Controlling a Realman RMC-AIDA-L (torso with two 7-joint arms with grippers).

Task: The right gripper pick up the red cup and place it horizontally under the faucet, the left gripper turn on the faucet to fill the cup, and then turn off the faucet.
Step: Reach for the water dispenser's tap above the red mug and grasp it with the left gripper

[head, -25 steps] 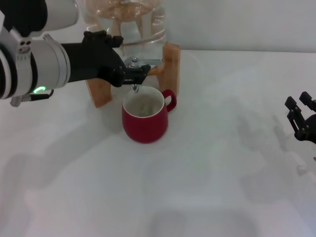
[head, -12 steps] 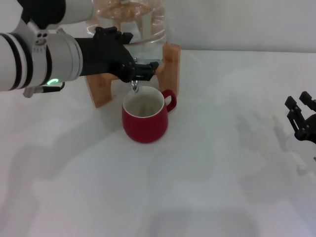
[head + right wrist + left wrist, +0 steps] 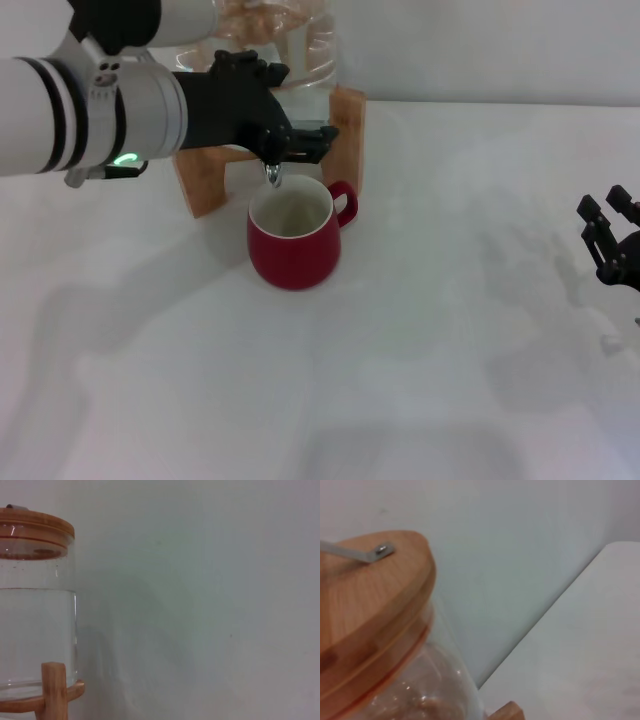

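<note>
standing upright on the white table (image 3: 420,330), the red cup (image 3: 292,240) sits directly below the faucet (image 3: 273,172), its open mouth under the spout and its loop handle turned toward the wooden stand's right post. the left gripper (image 3: 300,140) reaches in from the left side of the head view, its black fingers open at the faucet lever at the base of the clear water jug (image 3: 290,45); a green light shows on its silver-white wrist. the wooden stand (image 3: 345,135) carries the jug, one leg on each side of the cup's far edge. the right gripper (image 3: 610,240) rests well apart at the right edge of the table, its fingers spread and holding nothing. the left wrist view shows the jug's wooden lid (image 3: 365,605) with a metal clip; the right wrist view shows the jug's clear wall (image 3: 35,630) and a stand post against a plain wall.
</note>
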